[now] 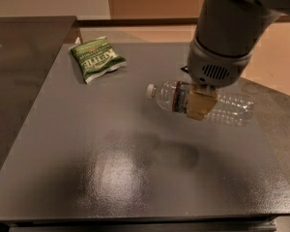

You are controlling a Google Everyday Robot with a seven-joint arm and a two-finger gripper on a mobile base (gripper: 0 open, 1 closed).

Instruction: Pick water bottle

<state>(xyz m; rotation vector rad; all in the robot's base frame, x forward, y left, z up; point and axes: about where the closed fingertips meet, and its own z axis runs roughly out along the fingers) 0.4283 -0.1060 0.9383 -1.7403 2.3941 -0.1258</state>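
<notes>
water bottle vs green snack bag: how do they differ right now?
The water bottle is clear ribbed plastic; the snack bag is opaque green. The water bottle is longer than the snack bag. The water bottle hangs sideways in the gripper, which is shut around its middle, above its shadow; the snack bag lies flat at the far left of the table, untouched. Both are over the same dark table.

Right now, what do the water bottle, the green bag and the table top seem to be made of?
Water bottle, gripped by the hand at centre right: clear ribbed plastic, see-through. Green bag: likely plastic film, crinkled and printed. Table top: dark, semi-gloss, perhaps painted metal or laminate; it reflects light.
</notes>
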